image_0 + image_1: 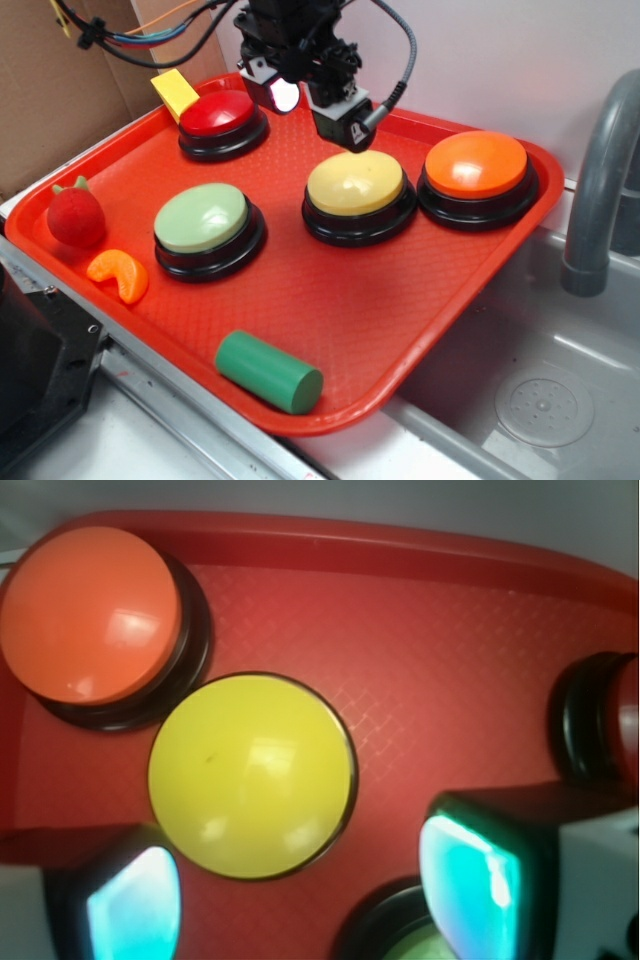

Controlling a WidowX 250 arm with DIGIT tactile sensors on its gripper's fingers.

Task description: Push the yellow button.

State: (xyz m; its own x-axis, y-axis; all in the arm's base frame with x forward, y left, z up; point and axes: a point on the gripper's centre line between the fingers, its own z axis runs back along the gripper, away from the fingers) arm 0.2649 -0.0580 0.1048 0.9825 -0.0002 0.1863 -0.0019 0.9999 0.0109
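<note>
Red tray [330, 300] beside a sink: claw [335, 120], fingers apart, hovers over the yellow button [252, 775]; centre it, then press straight down

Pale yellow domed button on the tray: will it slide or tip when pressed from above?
The pale yellow domed push button has a wide black base flat on the red plastic tray, so it is unlikely to tip. The glossy dome may deflect an off-centre press; it might skid slightly.
</note>
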